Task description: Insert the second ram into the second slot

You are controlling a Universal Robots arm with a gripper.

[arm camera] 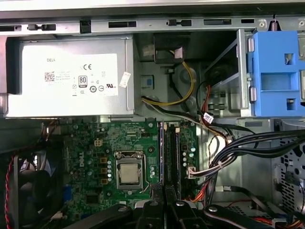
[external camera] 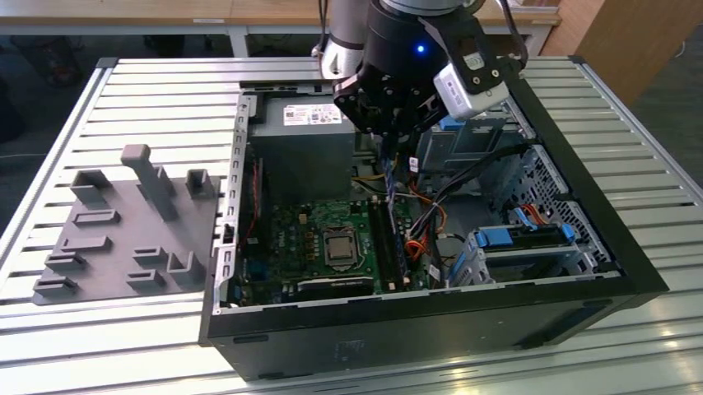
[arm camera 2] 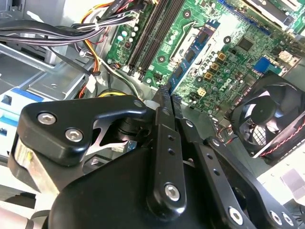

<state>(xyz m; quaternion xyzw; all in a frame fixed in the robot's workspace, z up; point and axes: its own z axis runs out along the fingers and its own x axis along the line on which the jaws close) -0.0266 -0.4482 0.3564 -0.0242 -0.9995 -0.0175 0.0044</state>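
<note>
On the exterior view's left a grey moulded holder (external camera: 121, 239) lies on the slatted table (external camera: 165, 90); beside it stands the computer case (external camera: 439, 317) (open side up, motherboard (external camera: 291, 239) showing); over it hangs the gripper (external camera: 388, 140), its fingers (arm camera 2: 164, 129) pinched on the second ram (arm camera 2: 190, 55), which runs along the memory slots (arm camera: 177, 152); whether it touches them I cannot tell; blue drive clips (external camera: 528, 234) sit rightmost.
</note>
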